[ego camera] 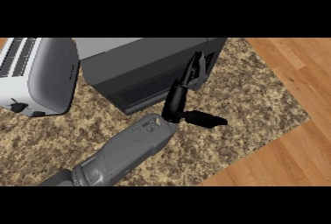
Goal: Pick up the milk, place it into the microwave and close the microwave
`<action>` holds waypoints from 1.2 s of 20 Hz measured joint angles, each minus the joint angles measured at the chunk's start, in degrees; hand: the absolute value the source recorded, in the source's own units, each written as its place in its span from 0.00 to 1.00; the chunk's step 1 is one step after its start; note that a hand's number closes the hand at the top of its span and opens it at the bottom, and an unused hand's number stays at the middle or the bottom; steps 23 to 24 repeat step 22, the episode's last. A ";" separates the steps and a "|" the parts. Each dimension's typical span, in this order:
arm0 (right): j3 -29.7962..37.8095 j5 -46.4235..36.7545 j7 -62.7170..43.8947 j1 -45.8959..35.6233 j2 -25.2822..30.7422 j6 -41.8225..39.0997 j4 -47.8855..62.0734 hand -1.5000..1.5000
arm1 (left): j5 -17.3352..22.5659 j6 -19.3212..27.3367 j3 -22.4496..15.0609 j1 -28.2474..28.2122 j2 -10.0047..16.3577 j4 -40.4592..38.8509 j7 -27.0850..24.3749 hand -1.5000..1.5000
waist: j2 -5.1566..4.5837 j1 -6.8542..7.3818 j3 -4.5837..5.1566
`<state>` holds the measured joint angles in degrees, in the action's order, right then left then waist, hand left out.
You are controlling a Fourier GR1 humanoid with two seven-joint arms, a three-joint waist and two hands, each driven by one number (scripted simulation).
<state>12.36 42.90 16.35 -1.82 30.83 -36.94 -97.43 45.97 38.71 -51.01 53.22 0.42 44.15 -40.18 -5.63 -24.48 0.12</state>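
Observation:
The dark grey microwave (139,59) stands at the top middle of the counter, its dark front face turned toward me. That front looks flat against the body. My left hand (174,101) rises from a grey forearm that enters at the lower left. Its straight fingers (194,70) lie against the right part of the microwave's front, and the thumb (205,119) sticks out to the right. The hand is open and holds nothing. No milk shows anywhere in view. My right hand is out of the picture.
A white toaster (40,72) stands left of the microwave, close to it. The speckled counter (249,103) ends in an edge at the right and lower right, with wooden floor (291,144) beyond.

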 measured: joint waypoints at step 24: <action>1.13 3.98 -2.45 -0.58 2.38 0.35 -0.33 0.00 | -0.78 2.47 -4.70 4.51 1.32 -5.05 2.16 0.00 | 1.61 2.63 -0.73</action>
